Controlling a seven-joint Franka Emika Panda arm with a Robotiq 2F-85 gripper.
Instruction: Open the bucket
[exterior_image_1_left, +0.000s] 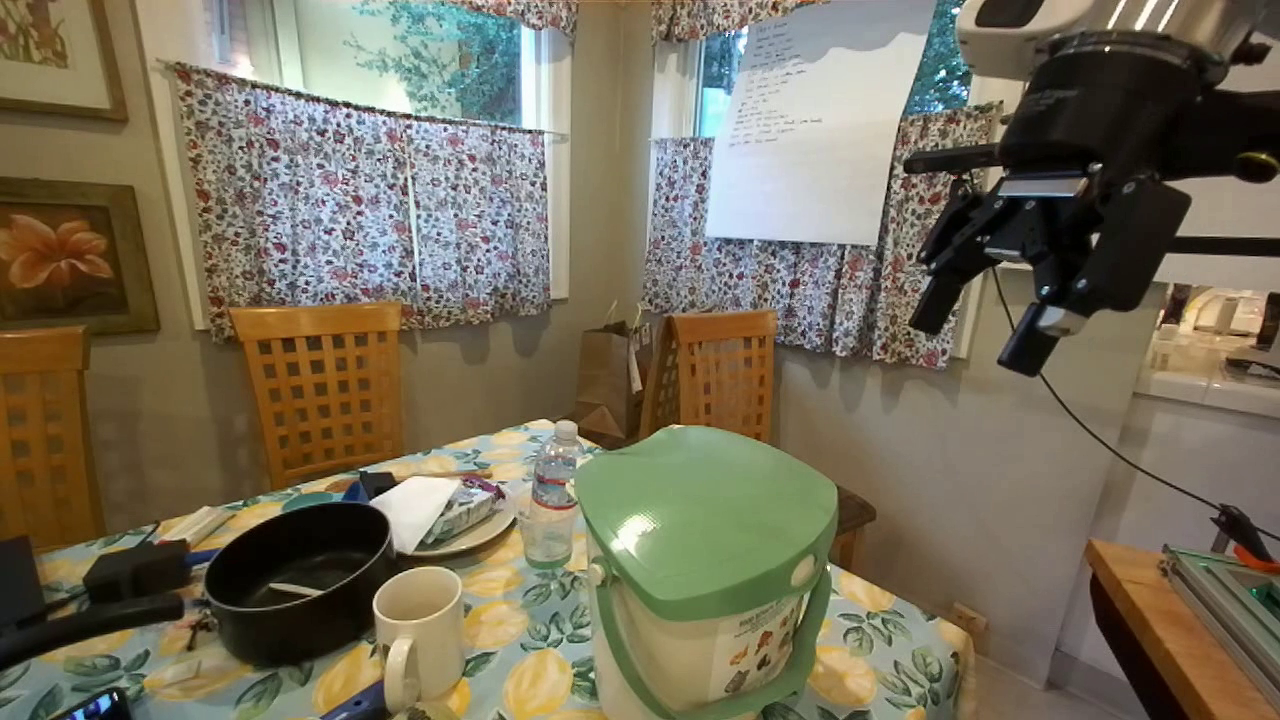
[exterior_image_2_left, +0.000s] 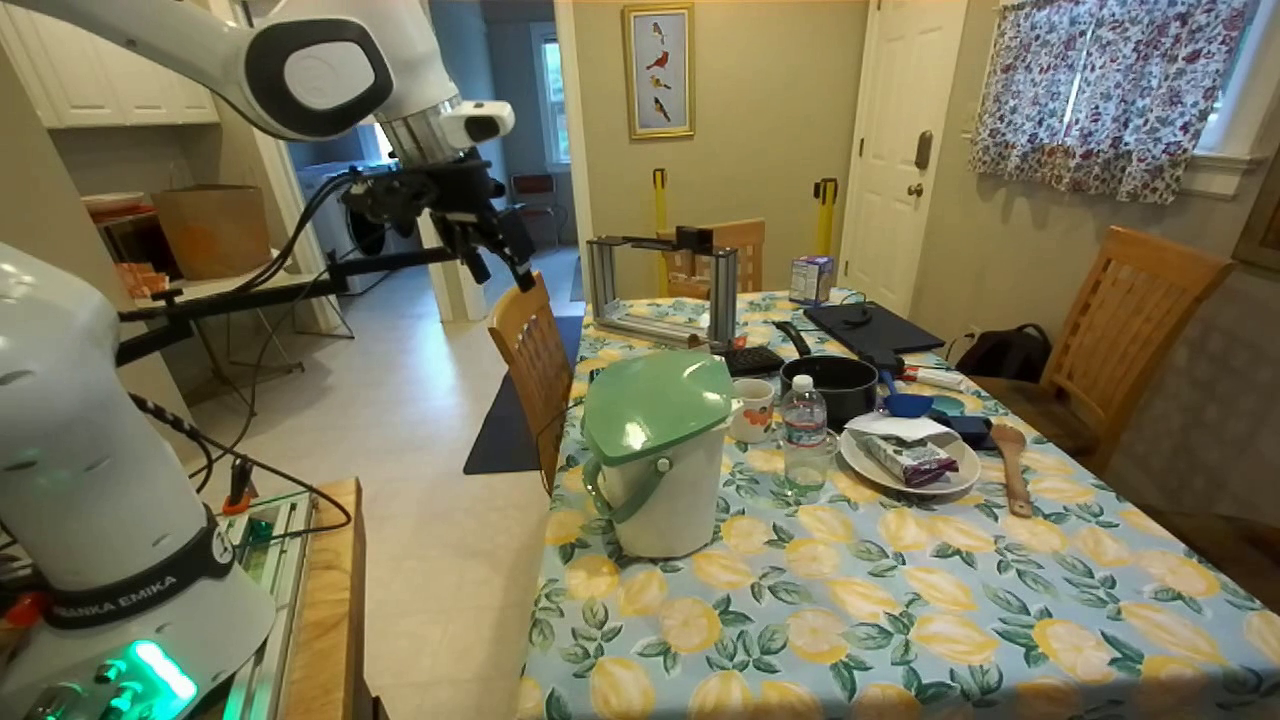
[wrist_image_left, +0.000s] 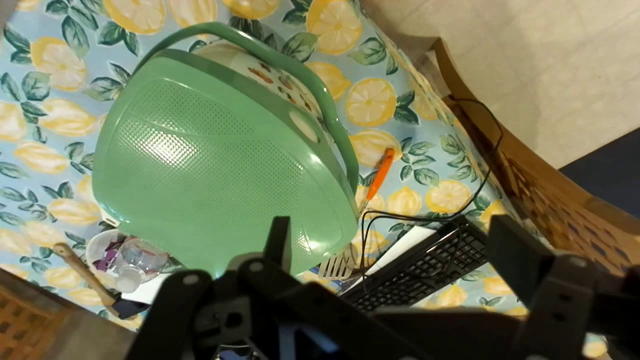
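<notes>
The bucket is a large cream-white bin with a rounded green lid (exterior_image_1_left: 710, 510), standing upright on the table. Its lid is shut and also shows in an exterior view (exterior_image_2_left: 660, 400) and in the wrist view (wrist_image_left: 215, 165). Its green carrying handle (wrist_image_left: 312, 82) hangs down along the side with the printed label. My gripper (exterior_image_1_left: 980, 330) is high above the table, to the robot's side of the bucket, and touches nothing. It also shows in an exterior view (exterior_image_2_left: 503, 272). In the wrist view the gripper's (wrist_image_left: 392, 232) fingers are wide apart with nothing between them; one finger overlaps the lid's edge in the picture.
Near the bucket stand a white mug (exterior_image_1_left: 425, 625), a black pan (exterior_image_1_left: 300, 585) and a water bottle (exterior_image_2_left: 803, 425). A plate (exterior_image_2_left: 860, 465) with a packet lies beyond. A keyboard (wrist_image_left: 420, 265), an orange-handled spatula (wrist_image_left: 381, 172) and a metal frame (exterior_image_2_left: 722, 300) are on the table. A chair (exterior_image_2_left: 530, 350) stands alongside.
</notes>
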